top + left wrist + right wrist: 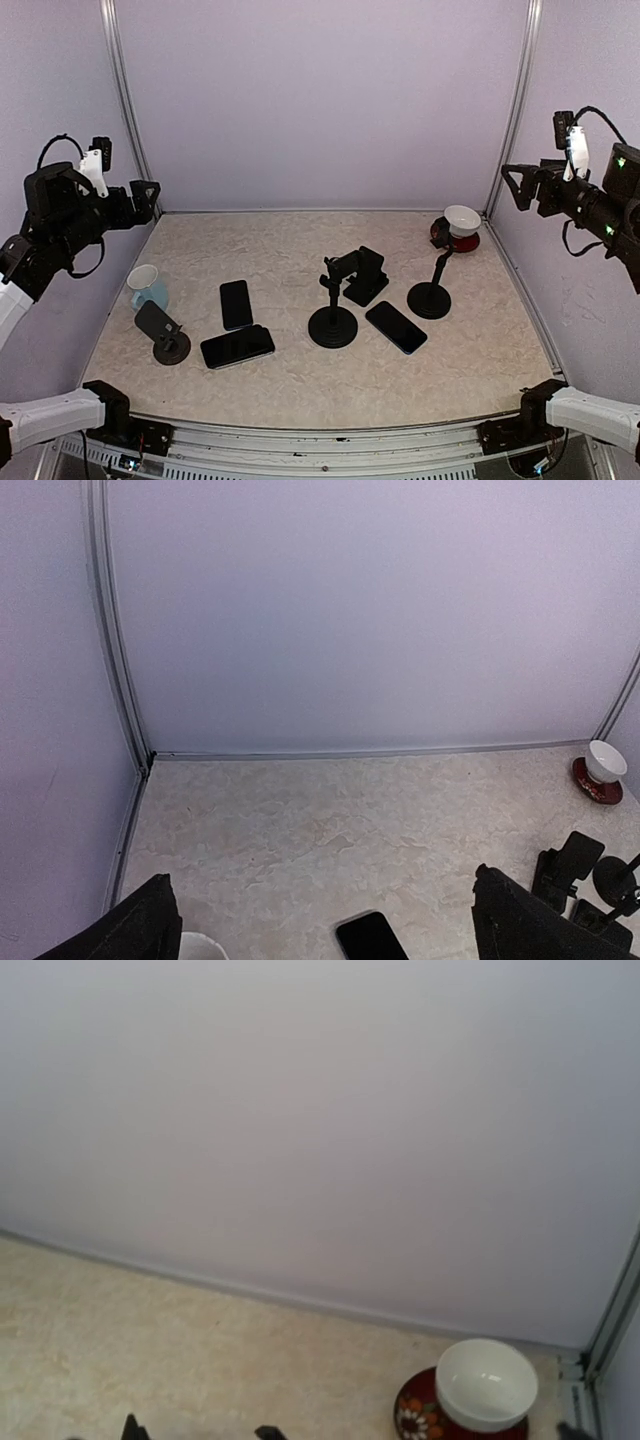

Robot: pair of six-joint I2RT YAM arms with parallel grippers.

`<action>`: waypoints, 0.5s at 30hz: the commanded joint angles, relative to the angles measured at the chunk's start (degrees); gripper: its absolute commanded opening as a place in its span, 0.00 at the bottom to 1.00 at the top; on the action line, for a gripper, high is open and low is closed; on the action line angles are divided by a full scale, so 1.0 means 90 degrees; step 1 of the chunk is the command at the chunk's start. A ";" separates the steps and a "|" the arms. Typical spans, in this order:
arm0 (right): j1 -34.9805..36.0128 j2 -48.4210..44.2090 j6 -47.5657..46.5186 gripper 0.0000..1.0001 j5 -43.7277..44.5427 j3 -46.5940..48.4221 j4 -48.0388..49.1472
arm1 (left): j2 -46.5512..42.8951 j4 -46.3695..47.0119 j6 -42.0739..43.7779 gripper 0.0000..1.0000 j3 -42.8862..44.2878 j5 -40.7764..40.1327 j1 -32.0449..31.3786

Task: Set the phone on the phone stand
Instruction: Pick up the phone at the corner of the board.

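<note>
Three black phones are laid flat with dark screens. The first phone [236, 304] is set lengthwise left of centre, the second phone [237, 346] crosswise just below it, and the third phone [396, 327] at an angle right of centre. Four black stands are seen upright: a tilted-plate stand [160, 328] at lower left, a centre post stand [333, 325], a folded stand [366, 275] behind it, and a right post stand [429, 299].
</note>
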 commanded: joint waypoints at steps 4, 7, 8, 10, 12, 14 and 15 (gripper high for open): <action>0.0019 0.0269 0.0241 1.00 -0.0348 -0.0011 -0.0063 | -0.0054 0.0056 -0.0298 0.99 -0.0216 0.0407 0.0068; 0.0020 0.0273 0.0401 1.00 -0.0374 -0.0171 -0.0077 | -0.0088 0.0112 -0.0405 0.99 -0.0326 0.0579 0.0073; 0.0020 0.0244 0.0470 1.00 -0.0436 -0.0215 -0.0093 | -0.0119 0.0168 -0.0474 0.99 -0.0384 0.0628 0.0076; 0.0021 0.0180 0.0284 1.00 -0.0826 -0.0324 -0.0028 | -0.0196 0.0309 -0.0567 0.99 -0.0493 0.0803 0.0080; 0.0022 0.0154 0.0231 1.00 -0.1043 -0.0364 -0.0031 | -0.0275 0.0447 -0.0645 0.99 -0.0594 0.0994 0.0083; 0.0027 0.0190 0.0177 1.00 -0.1221 -0.0363 -0.0065 | -0.0350 0.0560 -0.0712 0.99 -0.0723 0.1133 0.0085; 0.0024 0.0227 0.0129 1.00 -0.1321 -0.0366 -0.0090 | -0.0361 0.0595 -0.0732 0.99 -0.0770 0.1202 0.0086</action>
